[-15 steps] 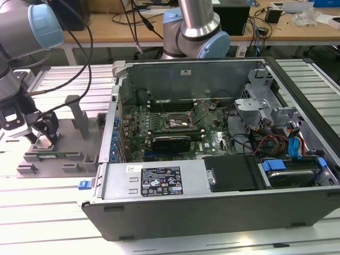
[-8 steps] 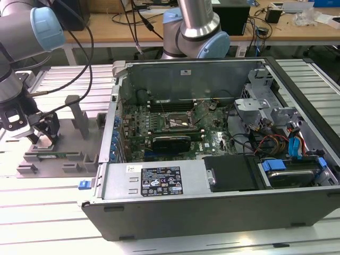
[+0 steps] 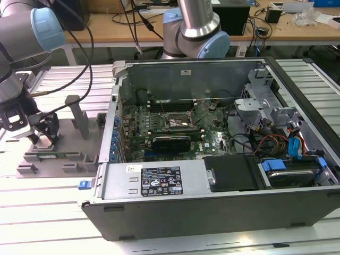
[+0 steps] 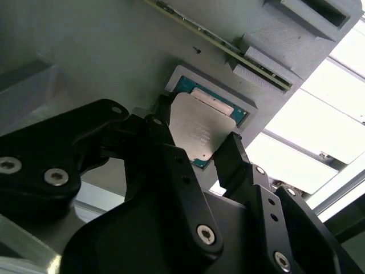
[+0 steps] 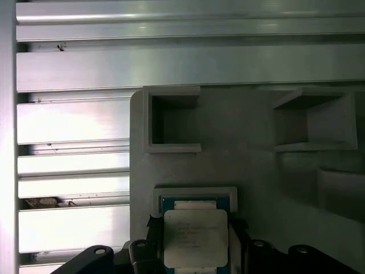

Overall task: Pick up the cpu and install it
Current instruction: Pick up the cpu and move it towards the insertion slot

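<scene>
Gripper (image 3: pixel 42 135) on the end of the arm (image 3: pixel 21 37), down low at 9 o'clock in the exterior view, over the grey tray (image 3: pixel 64 139). Black fingers (image 4: pixel 234 160) drawn in narrow, set against two opposite edges of the cpu (image 4: pixel 199 128) and seeming to touch it in both wrist views. Silver top facing up, green board showing at the rim, chip lying in its raised square pocket (image 5: pixel 195 191) on the tray, not yet lifted.

Step in hand, as a judgement: the pick-up, right at the pinch, with the install not begun. Calls for an even squeeze on both edges and a level, straight rise, since a tilt could catch a corner on the pocket's lip.

Further out on the tray: two box-shaped pockets (image 5: pixel 174 123) near the chip, a thin circuit strip (image 4: pixel 228 48) lying in a slot just beside it, and an upright grey post (image 3: pixel 79 114) at 3 o'clock of the gripper. Ribbed metal table (image 3: pixel 48 212) beneath everything.

From the middle to 3 o'clock of the exterior view, an open computer case (image 3: pixel 159 183), with the motherboard socket (image 3: pixel 178 121) near its centre, well apart from the tray.

Likely in the way: the case's side wall (image 3: pixel 114 133) between tray and socket, the post, and cables (image 3: pixel 87 58) drooping at 11 o'clock. Socket frame too small to tell whether open
</scene>
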`<move>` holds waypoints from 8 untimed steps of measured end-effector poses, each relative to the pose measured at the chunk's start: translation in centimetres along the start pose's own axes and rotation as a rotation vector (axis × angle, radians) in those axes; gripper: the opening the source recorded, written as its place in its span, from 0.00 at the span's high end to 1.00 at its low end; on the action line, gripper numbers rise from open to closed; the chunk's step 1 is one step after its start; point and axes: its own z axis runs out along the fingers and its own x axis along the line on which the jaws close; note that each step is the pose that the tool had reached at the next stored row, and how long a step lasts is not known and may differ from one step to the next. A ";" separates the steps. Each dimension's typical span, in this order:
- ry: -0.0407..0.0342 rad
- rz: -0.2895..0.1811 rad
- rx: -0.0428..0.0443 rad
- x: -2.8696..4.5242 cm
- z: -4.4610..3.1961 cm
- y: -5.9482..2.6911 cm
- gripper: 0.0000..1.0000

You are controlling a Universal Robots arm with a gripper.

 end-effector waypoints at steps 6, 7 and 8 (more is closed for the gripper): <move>-0.0001 0.000 0.0002 -0.07 -1.55 0.10 0.46; -0.0001 0.000 0.0007 -0.09 -1.90 0.11 0.46; -0.0001 0.000 0.0012 -0.10 -2.11 0.12 0.46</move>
